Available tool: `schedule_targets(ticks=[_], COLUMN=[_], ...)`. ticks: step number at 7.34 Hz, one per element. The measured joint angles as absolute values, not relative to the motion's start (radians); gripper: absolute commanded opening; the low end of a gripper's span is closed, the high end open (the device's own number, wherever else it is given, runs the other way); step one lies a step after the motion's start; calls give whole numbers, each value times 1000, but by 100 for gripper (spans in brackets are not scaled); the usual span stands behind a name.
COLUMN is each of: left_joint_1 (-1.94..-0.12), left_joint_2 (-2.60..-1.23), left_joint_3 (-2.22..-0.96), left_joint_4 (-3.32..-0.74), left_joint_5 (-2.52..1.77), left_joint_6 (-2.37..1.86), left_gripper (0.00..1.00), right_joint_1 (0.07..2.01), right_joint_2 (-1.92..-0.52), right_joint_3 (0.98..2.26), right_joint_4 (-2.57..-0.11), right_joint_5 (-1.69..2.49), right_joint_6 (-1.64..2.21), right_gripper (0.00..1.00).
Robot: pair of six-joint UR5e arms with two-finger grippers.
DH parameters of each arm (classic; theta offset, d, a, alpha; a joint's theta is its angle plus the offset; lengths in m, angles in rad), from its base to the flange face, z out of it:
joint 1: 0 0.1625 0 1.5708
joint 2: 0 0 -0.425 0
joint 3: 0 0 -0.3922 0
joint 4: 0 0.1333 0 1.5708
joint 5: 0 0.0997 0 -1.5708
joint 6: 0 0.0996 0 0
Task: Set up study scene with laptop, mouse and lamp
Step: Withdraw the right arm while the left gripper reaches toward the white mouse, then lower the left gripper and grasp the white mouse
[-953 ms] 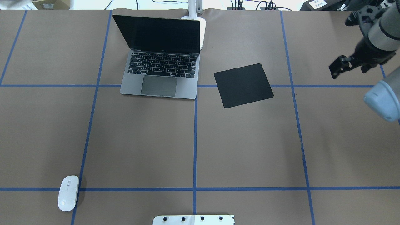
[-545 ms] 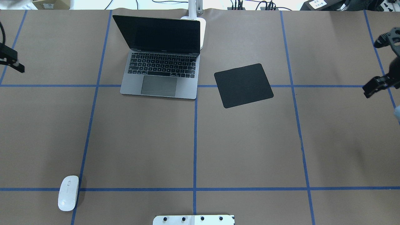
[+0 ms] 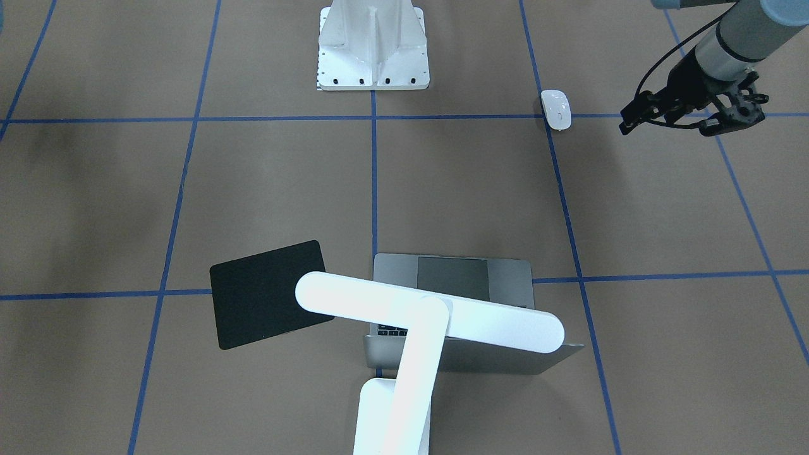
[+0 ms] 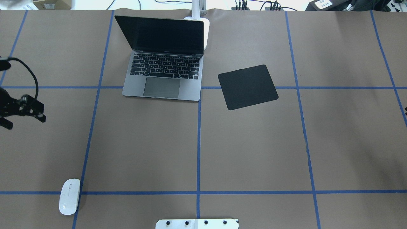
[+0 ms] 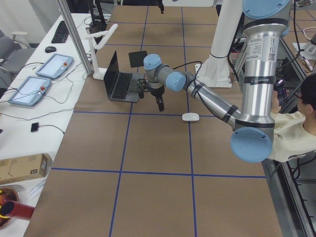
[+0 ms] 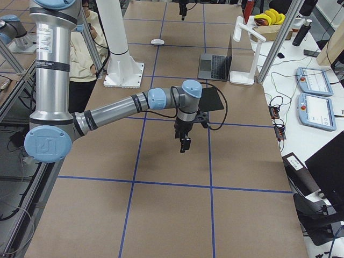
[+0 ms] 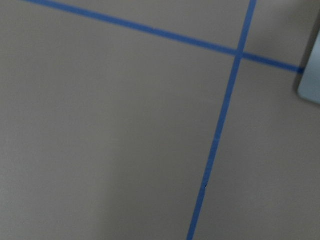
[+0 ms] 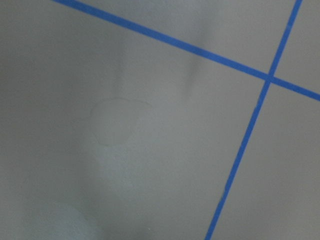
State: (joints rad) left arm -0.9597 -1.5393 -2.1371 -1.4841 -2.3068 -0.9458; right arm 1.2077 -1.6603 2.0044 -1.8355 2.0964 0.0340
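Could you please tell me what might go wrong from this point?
1. The small glossy white oval mouse is low and smooth; the left gripper may let it slip.
2. Carrying it to the thin black square pad could clip the open grey laptop or the white desk lamp behind it.

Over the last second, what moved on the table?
The right tool swung out past the overhead view's right edge. The left tool came in from the left and moved nearer the robot, toward the mouse; it holds nothing. The laptop, lamp, black pad and mouse stayed put.
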Motion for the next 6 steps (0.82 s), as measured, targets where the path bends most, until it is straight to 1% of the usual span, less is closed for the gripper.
schedule_targets(ticks=[2, 4, 6], left_joint_1=[-827, -671, -574], left_joint_2=[-1491, -1471, -1418], left_joint_3=[-2139, -2138, -2132], left_joint_4=[-1553, -1621, -1697], left_joint_5=[-2256, -2172, -2111], left_joint_6=[-1027, -1111, -1130], left_gripper=[100, 100, 100], right_joint_1=[1210, 1211, 1211], right_joint_2=[-1683, -1691, -1692], right_joint_3=[2006, 2008, 2009], right_joint_4=[-1839, -1839, -1840], right_joint_5=[2090, 2085, 2074], right_joint_6=[-2, -13, -15], right_gripper=[100, 100, 100])
